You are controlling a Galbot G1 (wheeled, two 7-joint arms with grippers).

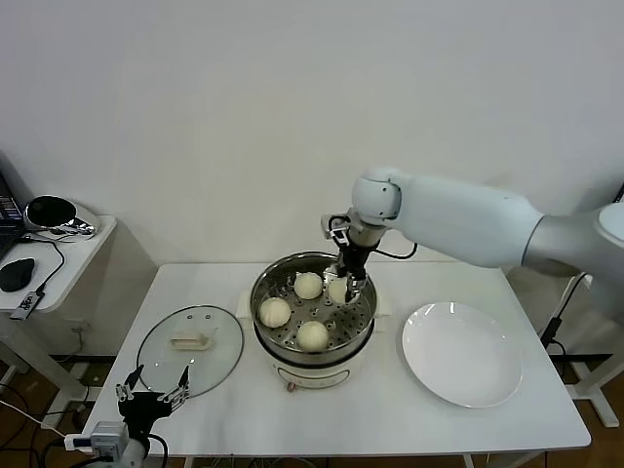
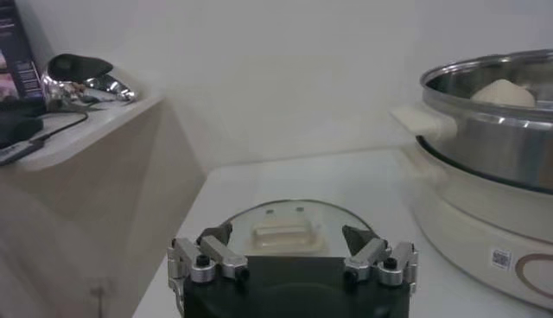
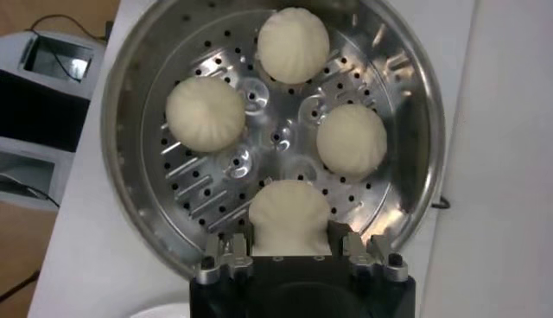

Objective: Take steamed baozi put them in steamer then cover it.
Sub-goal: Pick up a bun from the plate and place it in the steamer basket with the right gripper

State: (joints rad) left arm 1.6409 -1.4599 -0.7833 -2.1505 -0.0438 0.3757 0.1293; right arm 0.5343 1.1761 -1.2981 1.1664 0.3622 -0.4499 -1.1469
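A white table (image 1: 390, 409) stands against a plain wall, seen from above. Off its left edge is a side table (image 1: 68, 258) holding a mouse (image 1: 17, 274) and cables.

At the near left corner of the table, the left gripper (image 1: 153, 392) hangs just inside the near edge, its fingers spread wide and holding nothing. Just beyond it lies the cover (image 1: 190, 348), flat on the table, handle up, its near rim close to the table edge. A strip of bare table separates the cover from the steamer.

The steamer (image 1: 313, 317) sits at the table's centre, uncovered. All four baozi are inside on the perforated tray: one at left (image 1: 275, 312), one near (image 1: 312, 335), one far (image 1: 308, 286), and one at the far right (image 1: 339, 290).

The right gripper (image 1: 345, 285) reaches down into the steamer from the far right, its fingers closed on either side of that fourth baozi (image 3: 289, 218), which is low against the tray near the steamer's wall. The other three sit apart from it with open tray between.

To the right, a white plate (image 1: 461, 353) lies bare, near the steamer but apart from it. Bare table runs along the near edge.
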